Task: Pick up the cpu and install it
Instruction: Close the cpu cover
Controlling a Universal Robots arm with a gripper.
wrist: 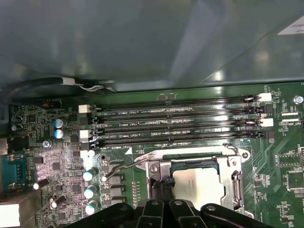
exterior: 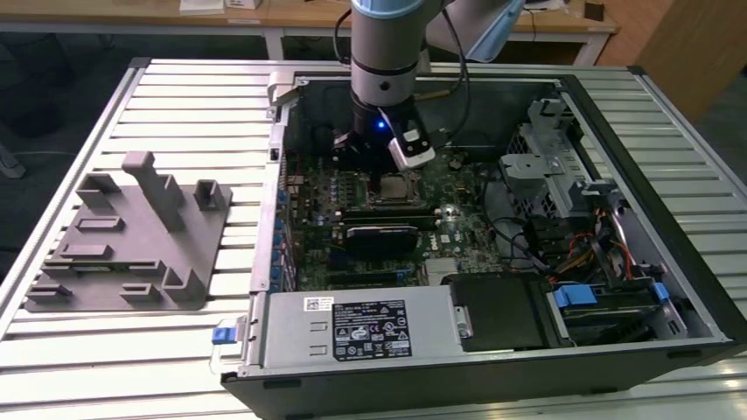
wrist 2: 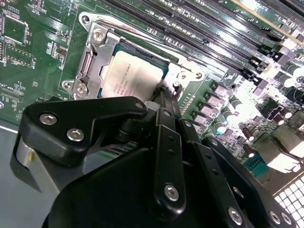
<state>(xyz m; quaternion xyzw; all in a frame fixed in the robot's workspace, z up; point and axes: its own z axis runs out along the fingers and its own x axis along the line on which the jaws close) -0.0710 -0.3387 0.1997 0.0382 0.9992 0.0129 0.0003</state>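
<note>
We see the flat, square, silver-topped cpu (wrist 2: 130,76) lying in the metal-edged socket frame (wrist 2: 95,52) on the green motherboard (wrist 2: 28,71), beside the long black memory slots (wrist: 175,126). Inside the open black computer case (exterior: 467,385), the black gripper (wrist 2: 164,95) has its tips at the cpu's edge, jaws drawn together on nothing.

This looks like a robotics lab or workshop. A robot arm (exterior: 391,61) reaches over a slatted metal table (exterior: 175,96), which carries an opened PC case (exterior: 491,372) with its motherboard (exterior: 467,229) bare and a grey fixture (exterior: 129,245) beside it. Wooden desks (exterior: 292,19) stand behind the table.
</note>
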